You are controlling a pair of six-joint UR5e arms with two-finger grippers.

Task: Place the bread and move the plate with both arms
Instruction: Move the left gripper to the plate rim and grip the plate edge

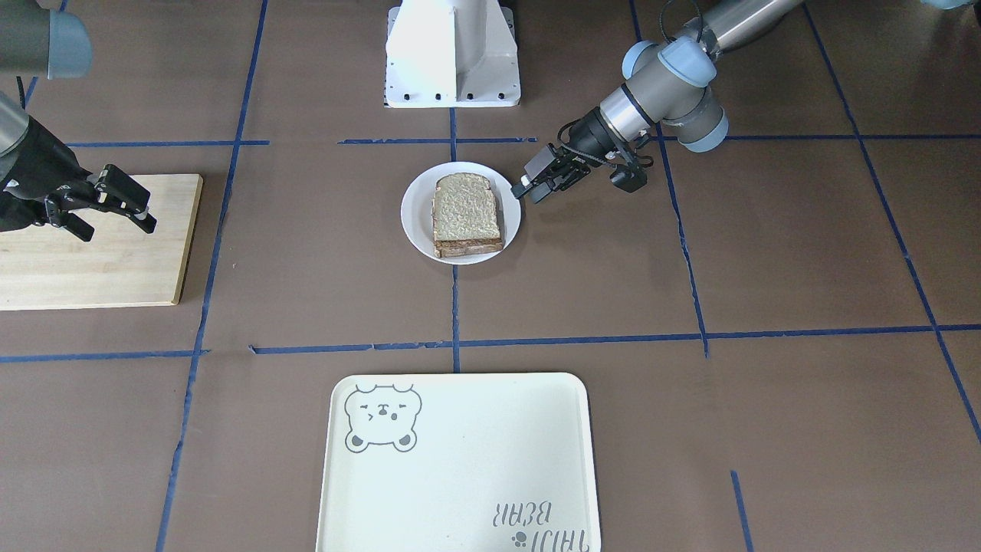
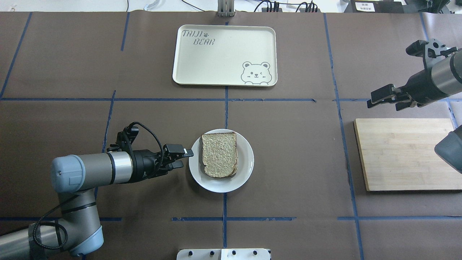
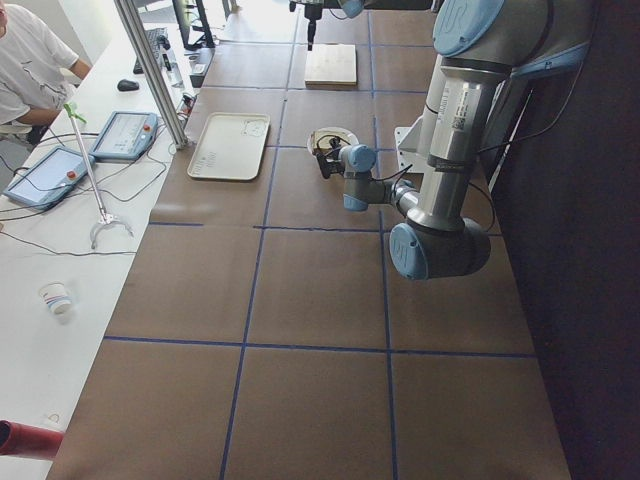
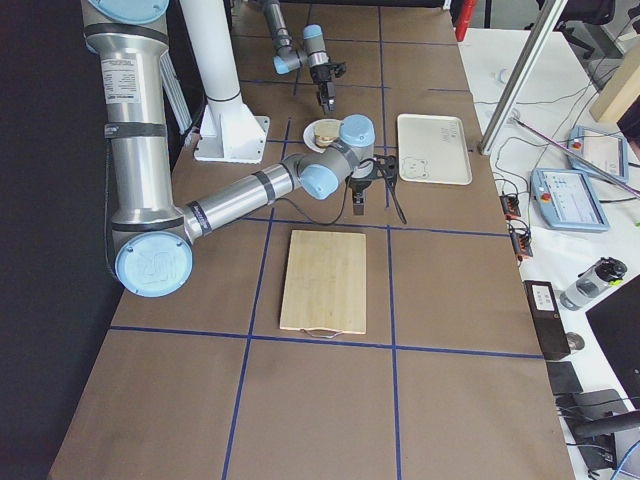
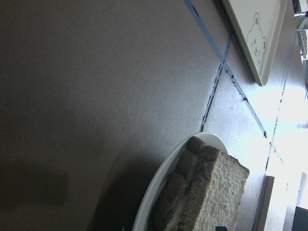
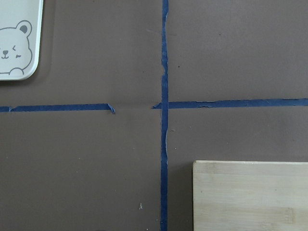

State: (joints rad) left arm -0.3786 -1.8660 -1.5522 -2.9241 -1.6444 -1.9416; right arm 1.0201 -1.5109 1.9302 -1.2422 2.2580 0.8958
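Plate (image 2: 245, 169): holds bread (image 2: 219, 153).
Tray (image 2: 223, 54): printed "TAIJI BEAR", bear drawing.
Left fingers (image 2: 178, 148): spread, beside plate.
Right fingers (image 2: 384, 90): spread.

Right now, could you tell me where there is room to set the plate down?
The tray is bare; so is the board, right gripper near its far edge. The table between plate and board is free. Crowded: plate's left rim, by the left gripper.

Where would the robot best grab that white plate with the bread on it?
Probably the thin bare rim of the plate on the robot's left, coming in low and sideways: the bread covers the middle, and the open left gripper sits right beside that edge.
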